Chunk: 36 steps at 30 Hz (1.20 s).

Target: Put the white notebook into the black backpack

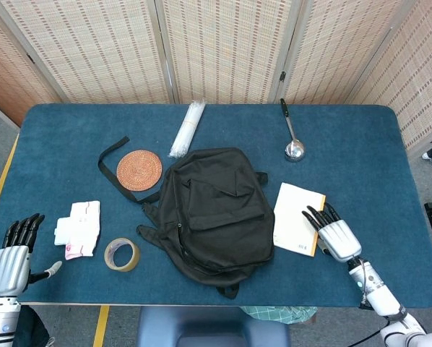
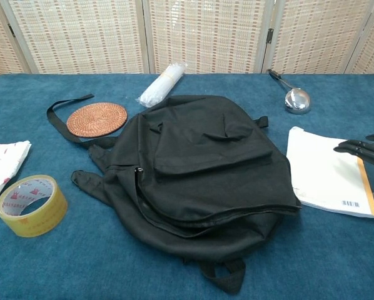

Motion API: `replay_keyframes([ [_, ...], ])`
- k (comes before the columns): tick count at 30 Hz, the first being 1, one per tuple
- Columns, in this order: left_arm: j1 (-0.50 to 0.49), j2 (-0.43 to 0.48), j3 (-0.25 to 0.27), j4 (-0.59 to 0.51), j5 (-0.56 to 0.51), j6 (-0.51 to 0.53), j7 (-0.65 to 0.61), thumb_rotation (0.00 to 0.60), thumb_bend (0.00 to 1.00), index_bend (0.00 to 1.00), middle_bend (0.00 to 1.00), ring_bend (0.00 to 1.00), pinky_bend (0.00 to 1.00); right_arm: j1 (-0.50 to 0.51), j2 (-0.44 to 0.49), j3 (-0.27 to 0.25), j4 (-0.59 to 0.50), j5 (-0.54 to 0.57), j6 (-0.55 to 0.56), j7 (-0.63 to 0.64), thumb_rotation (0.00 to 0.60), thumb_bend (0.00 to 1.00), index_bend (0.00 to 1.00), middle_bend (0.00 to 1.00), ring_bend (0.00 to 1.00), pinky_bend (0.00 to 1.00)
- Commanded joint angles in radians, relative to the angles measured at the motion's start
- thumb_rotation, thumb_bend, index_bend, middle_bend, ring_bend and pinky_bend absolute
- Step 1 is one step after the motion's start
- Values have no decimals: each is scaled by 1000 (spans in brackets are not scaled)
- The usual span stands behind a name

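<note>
The black backpack (image 1: pixel 212 210) lies flat in the middle of the blue table (image 1: pixel 360 144), its zipper opening along the front-left side; it also fills the centre of the chest view (image 2: pixel 206 169). The white notebook (image 1: pixel 294 215) with an orange spine lies just right of the backpack, its left edge almost touching the bag (image 2: pixel 321 172). My right hand (image 1: pixel 334 235) is flat with fingers stretched out, its fingertips (image 2: pixel 361 148) resting on the notebook's right edge. My left hand (image 1: pixel 10 259) hovers open at the front-left table edge, holding nothing.
A woven coaster (image 1: pixel 139 168) and a black strap (image 1: pixel 109 160) lie left of the backpack. A yellow tape roll (image 1: pixel 121 254) and a tissue packet (image 1: pixel 79 229) sit front left. A bag of straws (image 1: pixel 187 128) and a metal ladle (image 1: pixel 293 137) lie at the back.
</note>
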<state>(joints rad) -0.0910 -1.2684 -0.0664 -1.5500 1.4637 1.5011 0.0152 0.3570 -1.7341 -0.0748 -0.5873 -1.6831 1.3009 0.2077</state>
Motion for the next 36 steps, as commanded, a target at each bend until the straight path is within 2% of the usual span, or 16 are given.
replay_keyframes([
  [1, 0, 0, -1, 1, -1, 0, 0, 600, 204, 59, 86, 83, 0, 12, -5, 7, 1, 0, 4, 0, 600, 469, 25, 106, 199, 60],
  [11, 0, 0, -3, 3, -4, 0, -4, 600, 204, 60, 86, 83, 0, 68, -49, 35, 2, 8, 3, -5, 600, 495, 35, 120, 226, 96],
  [18, 2, 1, -4, 3, -8, 1, -8, 600, 204, 61, 86, 83, 0, 97, -75, 9, 15, -19, -19, -14, 600, 522, 38, 127, 249, 170],
  [28, 2, 2, -5, 0, -7, 2, -4, 600, 204, 62, 86, 83, 0, 110, -99, 26, 3, -10, 23, -23, 600, 521, 42, 127, 247, 175],
  [33, 2, 0, -2, 0, -6, -2, -3, 600, 204, 63, 86, 83, 0, 102, -98, 36, -9, 0, 51, -15, 600, 518, 116, 122, 236, 165],
  [35, 1, 0, -3, 0, -5, -2, -2, 600, 204, 63, 86, 83, 0, 100, -99, 38, -9, 2, 60, -11, 600, 487, 168, 121, 236, 164],
  [36, -19, 17, -28, -1, -3, -3, 7, 600, 204, 63, 86, 83, 0, 99, -100, 40, -9, 4, 65, -9, 600, 472, 188, 121, 236, 164],
])
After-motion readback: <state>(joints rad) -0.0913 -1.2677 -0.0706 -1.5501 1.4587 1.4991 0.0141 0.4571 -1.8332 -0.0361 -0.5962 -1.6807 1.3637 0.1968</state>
